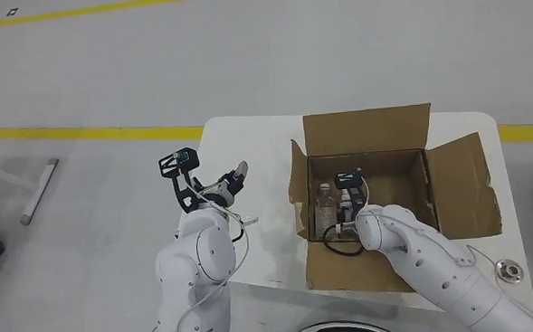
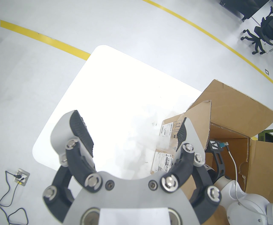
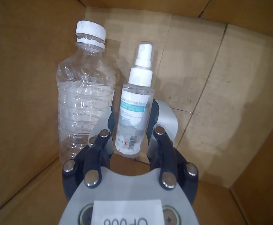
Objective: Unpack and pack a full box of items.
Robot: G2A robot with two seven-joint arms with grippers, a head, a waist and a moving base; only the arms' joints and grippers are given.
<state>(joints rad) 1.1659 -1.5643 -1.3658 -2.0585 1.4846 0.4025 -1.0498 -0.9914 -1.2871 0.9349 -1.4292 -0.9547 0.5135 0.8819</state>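
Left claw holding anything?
No, the left claw is open with nothing between its fingers, above the white table.

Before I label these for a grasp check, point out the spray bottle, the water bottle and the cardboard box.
spray bottle (image 3: 133, 115), right wrist view, on its labelled body.
water bottle (image 3: 85, 100), right wrist view, on its clear ribbed body.
cardboard box (image 1: 366, 130), top view, on its far open flap.

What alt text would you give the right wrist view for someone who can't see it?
The right gripper sits around a small white-capped spray bottle lying inside a cardboard box. A taller clear plastic bottle with a white cap lies right beside it, near the box wall.
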